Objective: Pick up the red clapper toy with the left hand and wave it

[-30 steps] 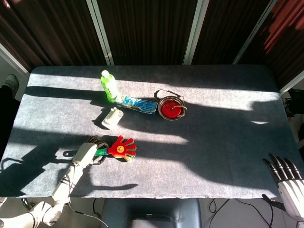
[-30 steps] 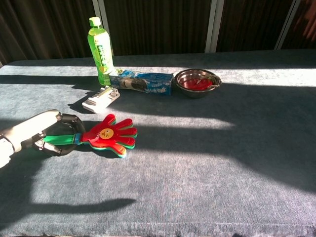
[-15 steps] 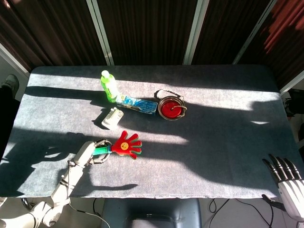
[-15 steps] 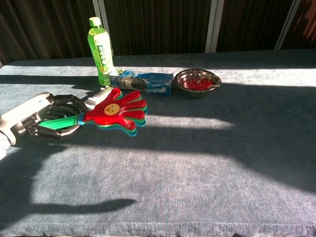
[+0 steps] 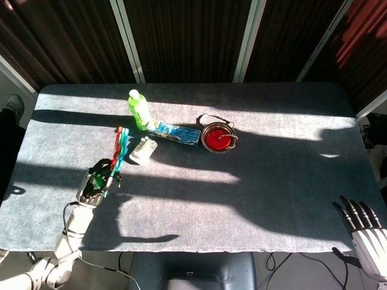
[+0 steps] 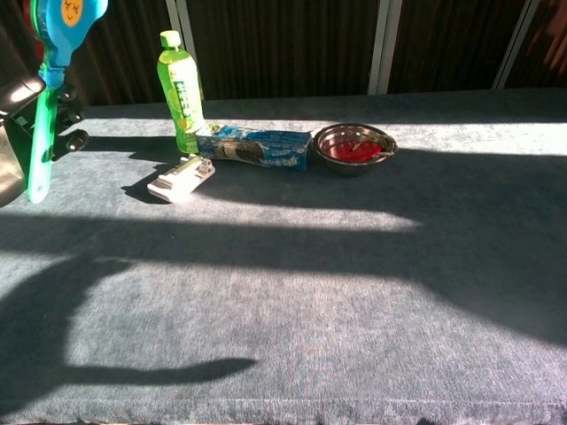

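Observation:
My left hand (image 5: 97,184) grips the green handle of the clapper toy (image 5: 120,151) and holds it upright, well above the table at the left. In the head view the toy shows edge-on, with red, blue and green layers. In the chest view the left hand (image 6: 22,124) is at the left edge and the clapper toy (image 6: 53,53) shows its blue face and green handle, reaching the top of the frame. My right hand (image 5: 366,232) hangs off the table's near right corner, fingers spread and holding nothing.
A green bottle (image 5: 138,109) stands at the back left, with a blue packet (image 5: 174,132) and a small white object (image 5: 143,150) beside it. A metal bowl (image 5: 217,138) with red contents sits near the middle. The table (image 5: 254,199) is grey cloth.
My left hand has lifted the clapper toy off the table and swung it from lying flat to standing upright. The right hand has barely moved.

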Motion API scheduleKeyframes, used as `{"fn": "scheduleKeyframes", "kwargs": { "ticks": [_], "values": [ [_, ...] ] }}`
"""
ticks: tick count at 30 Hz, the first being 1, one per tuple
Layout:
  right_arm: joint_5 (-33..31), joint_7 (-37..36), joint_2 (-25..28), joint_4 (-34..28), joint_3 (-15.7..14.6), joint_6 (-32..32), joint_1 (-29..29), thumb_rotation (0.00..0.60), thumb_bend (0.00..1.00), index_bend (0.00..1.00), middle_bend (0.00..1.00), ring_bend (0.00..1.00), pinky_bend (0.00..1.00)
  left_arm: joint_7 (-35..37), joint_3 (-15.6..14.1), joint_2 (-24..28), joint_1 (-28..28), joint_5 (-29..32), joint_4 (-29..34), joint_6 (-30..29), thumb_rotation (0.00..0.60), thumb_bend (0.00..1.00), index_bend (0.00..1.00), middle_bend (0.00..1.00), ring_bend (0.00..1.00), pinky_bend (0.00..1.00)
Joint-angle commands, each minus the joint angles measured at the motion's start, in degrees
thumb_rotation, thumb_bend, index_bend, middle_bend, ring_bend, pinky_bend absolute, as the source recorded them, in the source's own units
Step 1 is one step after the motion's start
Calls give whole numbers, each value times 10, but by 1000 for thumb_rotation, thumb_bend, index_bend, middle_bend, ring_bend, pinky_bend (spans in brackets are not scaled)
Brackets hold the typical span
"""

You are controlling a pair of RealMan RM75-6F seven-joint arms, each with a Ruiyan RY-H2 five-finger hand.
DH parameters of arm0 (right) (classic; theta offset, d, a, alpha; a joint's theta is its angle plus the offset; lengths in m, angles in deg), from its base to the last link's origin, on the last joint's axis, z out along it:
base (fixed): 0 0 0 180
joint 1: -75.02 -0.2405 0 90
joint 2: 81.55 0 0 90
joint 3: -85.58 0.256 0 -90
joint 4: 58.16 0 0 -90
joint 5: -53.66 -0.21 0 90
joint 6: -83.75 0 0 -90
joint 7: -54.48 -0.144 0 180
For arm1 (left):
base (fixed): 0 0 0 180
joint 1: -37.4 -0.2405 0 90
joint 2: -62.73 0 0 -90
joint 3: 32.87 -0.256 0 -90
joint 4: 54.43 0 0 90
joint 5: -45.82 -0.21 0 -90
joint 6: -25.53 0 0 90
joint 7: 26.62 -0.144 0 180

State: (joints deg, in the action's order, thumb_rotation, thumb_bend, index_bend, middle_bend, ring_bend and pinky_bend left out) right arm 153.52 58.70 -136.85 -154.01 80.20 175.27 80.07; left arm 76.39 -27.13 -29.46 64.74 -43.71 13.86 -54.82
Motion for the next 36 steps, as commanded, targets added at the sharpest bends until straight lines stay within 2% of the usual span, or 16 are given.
{"fn": "scheduleKeyframes", "kwargs": {
  "ticks": [1,2,5,11,14,16,19,21,25,27,29,32,34,36],
  "values": [
    [-1,2,-1,0,0,-3,-1,600,144,0,0,0,0,-141,-11,-3,-3,-50,-51,-55,600,606,846,820,524,651],
    [-1,2,-1,-1,0,-3,-1,600,144,0,0,0,0,-203,-24,-18,0,-68,-79,-55,600,605,846,821,524,651],
    [-1,1,0,-1,0,0,0,600,144,0,0,0,0,-315,-58,-36,11,-103,-132,-31,600,602,847,823,525,653],
    [-1,-2,1,0,1,1,0,600,144,0,0,0,0,-537,-79,-60,24,-116,-195,17,600,595,846,824,526,656],
    [0,-2,1,-1,0,0,0,600,144,0,0,0,0,-609,-79,-56,30,-109,-188,38,600,596,846,824,526,656],
    [0,-1,1,-1,0,1,0,600,145,0,0,0,0,-604,-75,-48,32,-100,-165,41,600,595,846,823,527,660],
    [1,-1,1,-1,0,1,0,600,144,0,0,0,0,-537,-69,-26,35,-86,-116,38,600,594,847,823,527,665],
    [1,-1,1,-1,0,1,0,600,144,0,0,0,0,-465,-66,-7,38,-77,-81,35,600,594,847,823,527,665],
    [1,-1,1,-1,-1,1,0,600,144,0,0,0,0,-254,-68,40,45,-69,-11,28,600,595,846,823,527,666],
    [2,-2,1,-1,-1,2,0,600,144,0,0,0,0,-91,-72,71,50,-72,21,18,600,593,847,823,527,665],
    [2,-2,1,-1,-1,2,1,600,145,0,0,0,0,59,-78,96,58,-90,19,-8,600,589,846,822,526,664],
    [1,-2,1,-1,0,2,0,600,144,0,0,0,0,198,-63,97,50,-78,-4,-58,600,583,846,821,525,663],
    [0,0,0,-1,0,1,0,600,144,0,0,0,0,266,-52,97,43,-69,-16,-85,600,583,846,821,524,659],
    [0,1,0,-1,0,1,0,600,145,0,0,0,0,285,-37,91,33,-53,-33,-109,600,584,846,820,523,655]
  ]
}}
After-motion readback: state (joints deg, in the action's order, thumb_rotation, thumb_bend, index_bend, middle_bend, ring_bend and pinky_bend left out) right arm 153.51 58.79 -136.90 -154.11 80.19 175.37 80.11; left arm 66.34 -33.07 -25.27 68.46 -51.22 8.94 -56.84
